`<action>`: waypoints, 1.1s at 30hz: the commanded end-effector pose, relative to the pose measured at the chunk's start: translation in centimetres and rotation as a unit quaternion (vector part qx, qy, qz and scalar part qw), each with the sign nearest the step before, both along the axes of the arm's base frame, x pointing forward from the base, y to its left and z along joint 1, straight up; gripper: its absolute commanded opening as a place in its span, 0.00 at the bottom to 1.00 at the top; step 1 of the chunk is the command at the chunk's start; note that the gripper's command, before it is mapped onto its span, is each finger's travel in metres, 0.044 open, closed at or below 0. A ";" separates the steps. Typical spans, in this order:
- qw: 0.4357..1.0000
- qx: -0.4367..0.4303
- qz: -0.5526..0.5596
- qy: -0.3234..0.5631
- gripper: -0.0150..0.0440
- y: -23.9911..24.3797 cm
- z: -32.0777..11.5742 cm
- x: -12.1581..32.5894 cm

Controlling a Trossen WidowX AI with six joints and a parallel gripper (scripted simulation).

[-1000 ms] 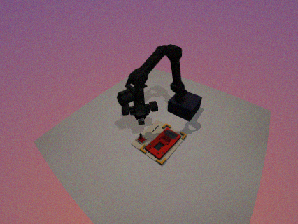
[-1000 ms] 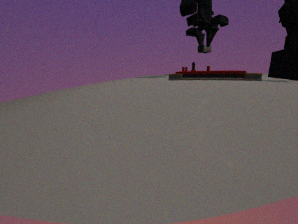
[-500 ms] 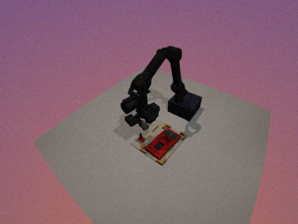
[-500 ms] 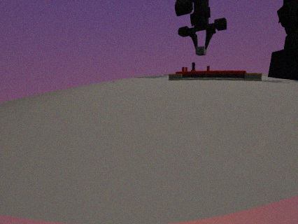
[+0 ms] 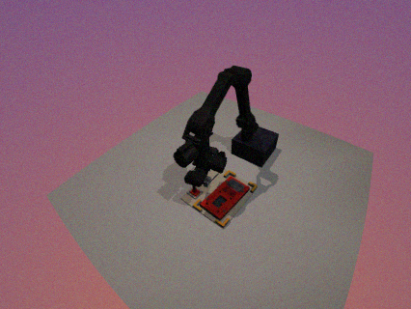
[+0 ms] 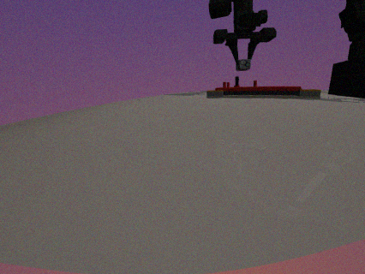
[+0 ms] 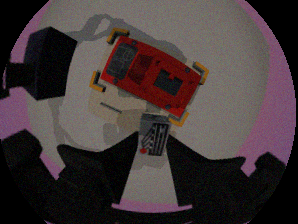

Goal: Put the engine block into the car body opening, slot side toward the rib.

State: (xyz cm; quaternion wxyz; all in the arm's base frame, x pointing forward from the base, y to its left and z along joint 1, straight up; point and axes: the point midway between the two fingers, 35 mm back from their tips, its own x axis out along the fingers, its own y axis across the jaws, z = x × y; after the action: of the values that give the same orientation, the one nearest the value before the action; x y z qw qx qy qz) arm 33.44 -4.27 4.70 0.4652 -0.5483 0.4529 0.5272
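The car body point(image 5: 233, 192) point(image 6: 274, 88) point(image 7: 186, 97) is red and lies flat. Its opening point(image 5: 220, 200) point(image 7: 168, 83) is a dark, near-square hole; a small red rib juts in from its far edge in the wrist view. My gripper point(image 6: 243, 62) point(image 7: 152, 136) is shut on the engine block point(image 5: 207, 182) point(image 6: 244, 65) point(image 7: 159, 136), a grey block with striped detail and a red dot on top. The block hangs in the air above and beside the body, not over the opening. Its underside and slot side cannot be made out.
Yellow corner brackets point(image 5: 224, 222) point(image 7: 202, 73) stand around the body. A small red part point(image 5: 194, 192) with a dark post sits beside it, hidden in the wrist view. A thin grey bar point(image 7: 111, 107) lies nearby. The robot's base point(image 5: 255, 145) point(image 7: 50, 62) stands farther back.
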 end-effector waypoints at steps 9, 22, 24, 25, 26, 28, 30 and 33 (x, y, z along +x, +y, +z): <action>0.980 -0.006 0.198 0.005 0.25 2.6 -1.3 0.8; 0.910 -0.011 0.413 0.005 0.25 5.7 -2.5 1.4; 0.895 -0.012 0.445 0.005 0.25 6.1 -2.6 1.4; 0.888 -0.013 0.461 0.005 0.25 6.4 -2.7 1.4; 0.879 -0.013 0.476 0.005 0.25 6.6 -2.8 1.4; 0.862 -0.014 0.506 0.005 0.25 7.0 -3.0 1.4; 0.844 -0.015 0.536 0.005 0.25 7.4 -3.2 1.4; 0.824 -0.016 0.567 0.005 0.25 7.8 -3.4 1.5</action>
State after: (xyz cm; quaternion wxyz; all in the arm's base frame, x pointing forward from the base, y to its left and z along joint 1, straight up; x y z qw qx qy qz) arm 34.94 3.28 1.79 0.0983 -0.7128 0.0939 0.6881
